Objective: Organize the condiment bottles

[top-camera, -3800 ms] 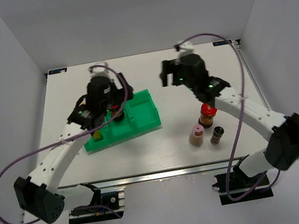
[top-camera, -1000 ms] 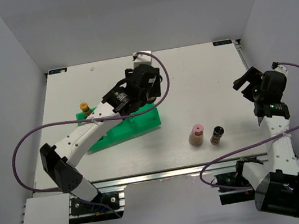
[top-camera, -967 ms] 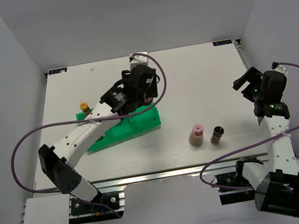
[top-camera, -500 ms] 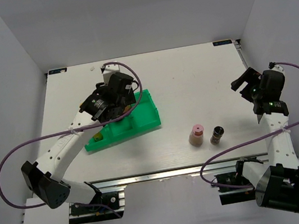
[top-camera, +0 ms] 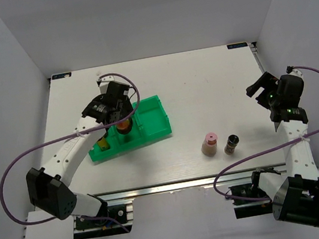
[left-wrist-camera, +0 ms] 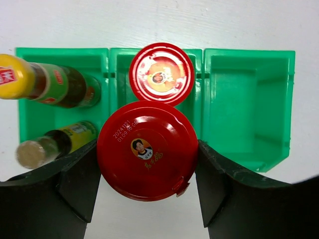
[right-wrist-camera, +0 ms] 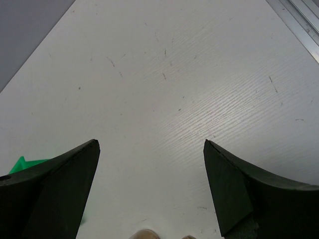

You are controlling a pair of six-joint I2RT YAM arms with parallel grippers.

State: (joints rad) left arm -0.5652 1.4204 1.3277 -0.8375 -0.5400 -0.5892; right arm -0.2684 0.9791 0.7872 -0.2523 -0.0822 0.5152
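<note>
red-capped bottle point(left-wrist-camera: 147, 149) in left end effector point(left-wrist-camera: 147, 172), above green tray point(left-wrist-camera: 247, 94)

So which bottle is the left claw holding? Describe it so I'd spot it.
Find the green tray on the left. There the left claw grips a red-capped bottle. Its lid bears a tiny portrait; the neighbouring bottle has a large orange picture on its lid.

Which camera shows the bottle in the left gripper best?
Left wrist: the red-capped bottle sits large between the fingers. Top view shows it small, partly hidden by the arm. Right wrist misses it.
</note>
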